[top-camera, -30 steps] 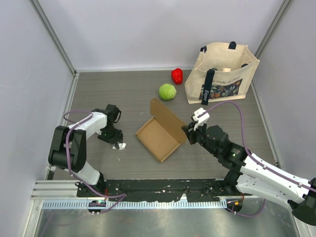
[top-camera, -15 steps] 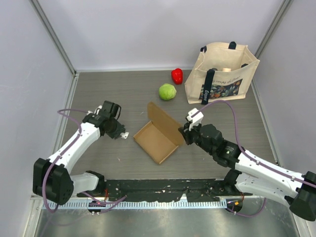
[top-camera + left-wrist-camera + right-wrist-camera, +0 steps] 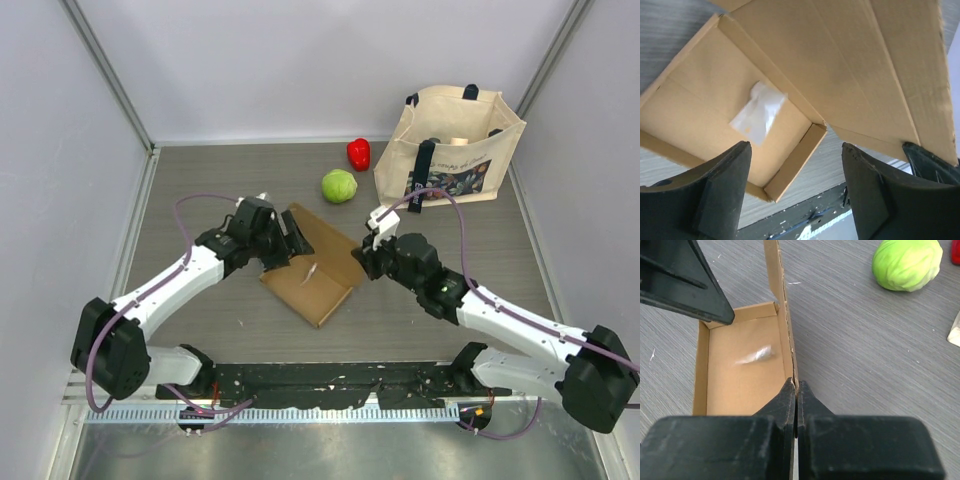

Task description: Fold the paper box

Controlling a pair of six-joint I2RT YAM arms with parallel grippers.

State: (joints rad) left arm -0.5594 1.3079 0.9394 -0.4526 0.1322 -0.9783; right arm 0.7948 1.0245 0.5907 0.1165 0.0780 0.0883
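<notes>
Your right gripper (image 3: pixel 796 386) is pinched tight on the thin edge of the upright lid of the paper box (image 3: pixel 740 385). The two dark jaws meet with only the cardboard between them. From above, that same gripper (image 3: pixel 366 262) sits at the right corner of the lid, away from where the raised panel meets the tray.

Your left gripper (image 3: pixel 795 146) stands wide with nothing between its fingers (image 3: pixel 725 185) and is poised over the open tray from the opposite side. In the overhead view it (image 3: pixel 290 240) hangs at the box's far left corner, close against the raised lid. You cannot tell from these views whether it touches the cardboard.

The paper box (image 3: pixel 318 290) lies near the middle of the table (image 3: pixel 200 180) between the two arms. Its shallow tray is flat on the surface and its lid is tilted up along the far-right side. A small white scrap (image 3: pixel 757 112) shows over the tray floor — it is blurred in the left wrist view, so whether it rests there is unclear.

Beyond the box sits a green cabbage-like ball (image 3: pixel 339 185), with a red pepper (image 3: pixel 358 153) just behind it. To their right, a beige tote bag (image 3: pixel 450 150) with dark handles stands upright at the far-right corner — well apart from the box.
</notes>
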